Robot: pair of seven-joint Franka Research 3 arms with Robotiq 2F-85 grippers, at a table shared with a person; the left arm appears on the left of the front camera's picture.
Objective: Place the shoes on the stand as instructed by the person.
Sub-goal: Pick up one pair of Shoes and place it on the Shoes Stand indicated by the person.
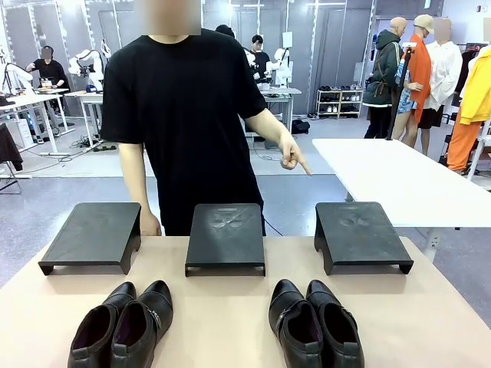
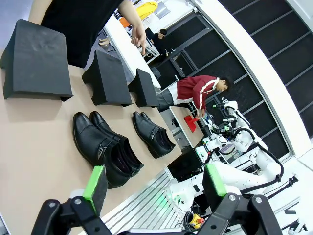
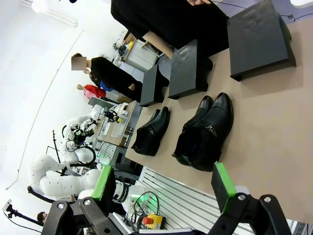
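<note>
Both wide open, empty — left gripper (image 2: 155, 182), right gripper (image 3: 163, 181) — touching nothing; shoes (image 1: 123, 326) well apart.

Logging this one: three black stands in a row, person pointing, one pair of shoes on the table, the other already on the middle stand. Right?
No. The front view shows the middle stand bare. The left pair and the right pair both lie on the table, nearer the camera. The rest is right.
</note>
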